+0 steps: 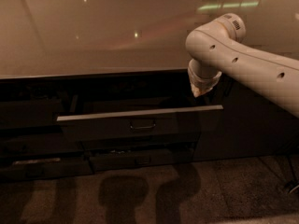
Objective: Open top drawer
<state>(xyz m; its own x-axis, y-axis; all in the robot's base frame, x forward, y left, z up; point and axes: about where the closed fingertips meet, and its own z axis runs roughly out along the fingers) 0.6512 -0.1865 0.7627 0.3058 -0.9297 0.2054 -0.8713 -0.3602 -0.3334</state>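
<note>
The top drawer is pulled out from under the counter. Its dark front carries a small centred loop handle, and its pale top edge runs from left to right. My gripper hangs at the end of the white arm, just above and behind the drawer's right end, apart from it. The inside of the drawer is dark and I cannot make out what is in it.
A glossy beige counter top runs above the drawers. A shorter dark drawer front sits below the open one. A dark cabinet face is at the right. The carpeted floor shows dark shadows.
</note>
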